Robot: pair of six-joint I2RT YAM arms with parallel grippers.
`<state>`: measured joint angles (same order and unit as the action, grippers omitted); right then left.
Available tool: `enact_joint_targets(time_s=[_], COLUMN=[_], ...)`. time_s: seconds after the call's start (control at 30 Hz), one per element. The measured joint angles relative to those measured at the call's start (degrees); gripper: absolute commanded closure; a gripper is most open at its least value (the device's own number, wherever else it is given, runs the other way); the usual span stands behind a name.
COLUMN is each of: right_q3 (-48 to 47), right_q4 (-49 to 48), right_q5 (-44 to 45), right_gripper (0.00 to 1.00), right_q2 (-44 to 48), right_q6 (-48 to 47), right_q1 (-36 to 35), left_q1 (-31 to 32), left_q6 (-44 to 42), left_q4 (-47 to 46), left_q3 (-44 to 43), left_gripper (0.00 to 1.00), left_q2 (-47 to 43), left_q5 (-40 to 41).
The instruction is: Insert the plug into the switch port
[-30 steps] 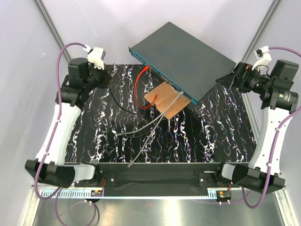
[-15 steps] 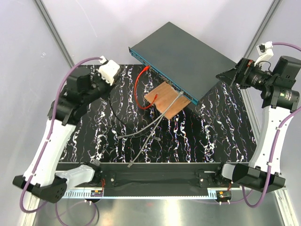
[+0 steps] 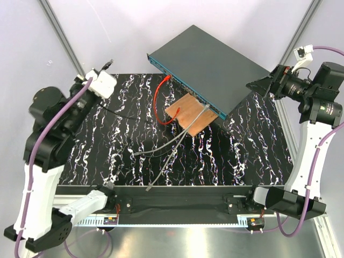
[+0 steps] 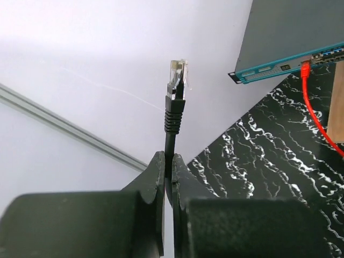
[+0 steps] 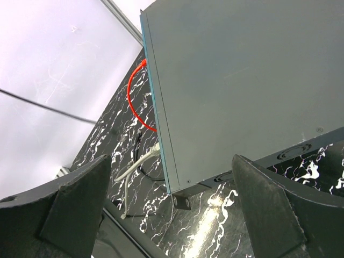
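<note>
The switch (image 3: 209, 64) is a flat dark grey box at the back of the table, its blue-teal socket face (image 3: 185, 87) turned front-left. My left gripper (image 3: 106, 70) is raised at the far left, well left of the switch. It is shut on a black cable (image 4: 171, 142) just below the boot, and the clear plug (image 4: 177, 71) points up past the fingertips. The switch corner shows in the left wrist view (image 4: 293, 29). My right gripper (image 3: 260, 86) is open and empty by the switch's right end, which also shows in the right wrist view (image 5: 242, 80).
A red cable (image 3: 158, 99) is plugged into the socket face near its left end. A grey cable (image 3: 180, 138) is plugged in near the right end and runs over a copper-brown plate (image 3: 189, 114). Another grey lead (image 3: 161, 174) lies toward the front edge. The black cable (image 3: 126, 114) trails over the marbled black mat.
My left arm has lifted and swung back to the left, carrying the black cable and plug up off the mat. The right gripper has barely moved.
</note>
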<state>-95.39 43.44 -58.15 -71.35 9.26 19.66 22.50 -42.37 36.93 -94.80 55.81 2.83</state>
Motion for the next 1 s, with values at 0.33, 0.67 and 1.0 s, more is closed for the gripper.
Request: enact_joint_targets(time_s=[0.33,0.67,1.0], right_q3=[-0.04,4.57,11.43], right_q4=[-1.31,-7.06,-11.50], right_q5=[-1.51,-7.43,-15.23], right_gripper=[0.00,0.03,0.16], right_q2=[0.37,5.05,11.28], right_q6=[1.49,6.23,7.98], right_q1=[0.00,0.00,-0.85], left_q1=[0.07,1.27,11.45], left_q6=[9.60,26.80,51.71], left_q4=[6.45,6.29,-9.31], left_q3=[-7.58,0.02,13.81], left_gripper=[1.00,1.00,1.00], left_q2=[-4.20,0.59,13.33], left_q5=[-20.96,-48.54,-57.99])
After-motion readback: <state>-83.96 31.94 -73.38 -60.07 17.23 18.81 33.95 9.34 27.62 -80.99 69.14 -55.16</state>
